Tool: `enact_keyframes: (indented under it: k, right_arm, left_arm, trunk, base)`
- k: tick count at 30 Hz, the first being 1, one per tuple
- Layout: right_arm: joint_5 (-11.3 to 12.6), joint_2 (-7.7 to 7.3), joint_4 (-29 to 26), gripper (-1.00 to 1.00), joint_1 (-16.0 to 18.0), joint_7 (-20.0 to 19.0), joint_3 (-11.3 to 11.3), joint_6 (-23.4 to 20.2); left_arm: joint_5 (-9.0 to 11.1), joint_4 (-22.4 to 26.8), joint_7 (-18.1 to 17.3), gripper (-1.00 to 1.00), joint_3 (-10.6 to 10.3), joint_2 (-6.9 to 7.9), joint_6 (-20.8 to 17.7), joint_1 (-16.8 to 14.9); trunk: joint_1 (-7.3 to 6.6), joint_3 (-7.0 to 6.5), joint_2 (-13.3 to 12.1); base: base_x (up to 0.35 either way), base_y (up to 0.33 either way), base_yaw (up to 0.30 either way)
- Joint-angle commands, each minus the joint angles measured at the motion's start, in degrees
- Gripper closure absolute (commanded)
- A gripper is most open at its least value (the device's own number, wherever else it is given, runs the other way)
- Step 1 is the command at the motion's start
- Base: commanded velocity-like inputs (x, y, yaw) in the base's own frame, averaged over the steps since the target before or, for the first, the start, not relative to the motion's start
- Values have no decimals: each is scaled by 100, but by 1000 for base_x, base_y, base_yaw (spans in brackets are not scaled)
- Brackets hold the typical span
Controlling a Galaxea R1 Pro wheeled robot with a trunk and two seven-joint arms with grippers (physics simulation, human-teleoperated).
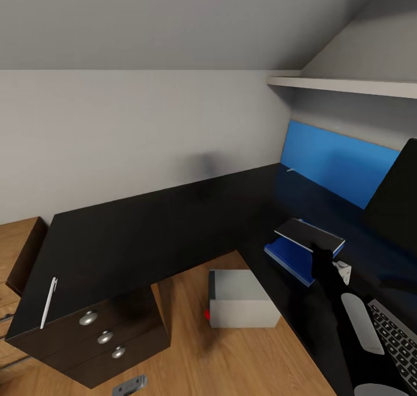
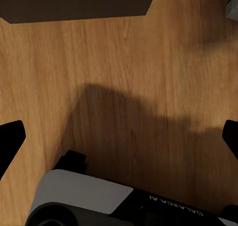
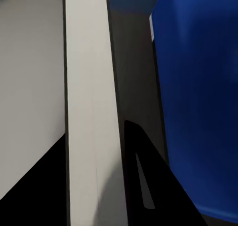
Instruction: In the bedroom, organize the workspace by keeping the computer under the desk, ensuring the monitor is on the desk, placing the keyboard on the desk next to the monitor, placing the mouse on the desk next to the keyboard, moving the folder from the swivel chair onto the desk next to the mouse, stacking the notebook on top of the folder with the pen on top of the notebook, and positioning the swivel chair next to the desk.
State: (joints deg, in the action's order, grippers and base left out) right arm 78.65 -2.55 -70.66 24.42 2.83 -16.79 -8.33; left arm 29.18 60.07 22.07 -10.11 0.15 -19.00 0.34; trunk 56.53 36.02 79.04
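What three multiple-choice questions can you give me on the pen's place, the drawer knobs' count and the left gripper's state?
1. Where is the pen? A: at the desk's left end. B: on the keyboard. C: on the floor.
2. How many drawer knobs? A: one. B: three. C: five.
3. The left gripper is: A: open. B: shut on the pen. C: shut on the mouse.

Answers: A, it lies along the black top's left edge; B, three silver knobs show; A, its fingertips stand wide apart, with nothing between them.
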Motion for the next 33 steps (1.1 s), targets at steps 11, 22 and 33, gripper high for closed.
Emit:
enact_keyframes:
  k: [11,22,33]
  right_arm:
    - [40,0,-9,100,2,34,-8,-28]
    - [39,-8,-9,100,1,47,-8,-28]
    - [37,-8,-9,100,4,51,-8,-28]
  left_arm:
    - [45,14,43,-100,-9,-6,-16,1]
    - [44,15,43,-100,-13,-6,-16,1]
    - [44,14,43,-100,-10,-7,2,1]
  trunk:
    - [0,4,3]
    - [0,4,3]
    - [0,4,3]
  base:
    - [28,0,0]
    - [0,0,0]
    - [36,24,0]
